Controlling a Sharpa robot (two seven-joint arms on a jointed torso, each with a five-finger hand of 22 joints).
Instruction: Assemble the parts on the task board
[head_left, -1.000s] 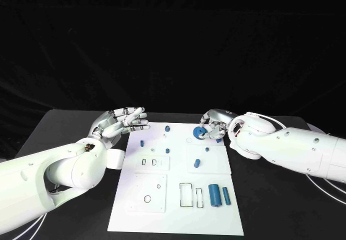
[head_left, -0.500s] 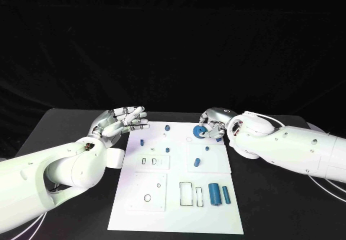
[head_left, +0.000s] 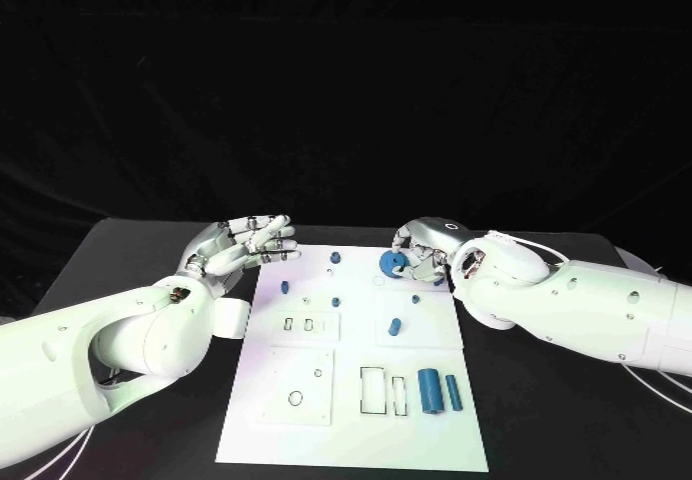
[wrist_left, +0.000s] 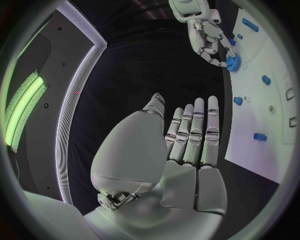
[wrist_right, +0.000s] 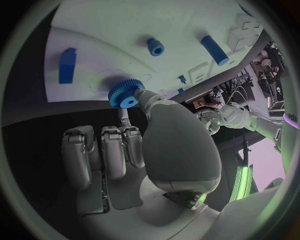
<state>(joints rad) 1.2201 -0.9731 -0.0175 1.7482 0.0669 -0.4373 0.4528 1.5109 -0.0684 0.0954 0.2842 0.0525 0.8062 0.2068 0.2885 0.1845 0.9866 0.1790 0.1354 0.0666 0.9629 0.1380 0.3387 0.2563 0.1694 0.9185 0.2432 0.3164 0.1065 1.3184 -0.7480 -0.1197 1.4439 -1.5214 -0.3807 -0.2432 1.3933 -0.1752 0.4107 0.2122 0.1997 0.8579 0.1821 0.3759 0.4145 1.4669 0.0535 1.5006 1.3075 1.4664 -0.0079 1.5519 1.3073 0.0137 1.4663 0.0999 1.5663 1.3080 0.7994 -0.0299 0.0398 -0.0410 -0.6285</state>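
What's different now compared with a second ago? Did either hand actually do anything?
Only slightly. The right hand, holding the blue gear the whole time, has shifted a little toward the robot's left along the far end of the task board, and its forearm now reaches further over the table. The left hand stays raised and empty beside the board, and the other blue parts lie where they were.

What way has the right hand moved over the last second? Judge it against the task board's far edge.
Yes, slightly. The right hand, holding the blue gear, has shifted toward the left hand's side along the far edge of the task board.
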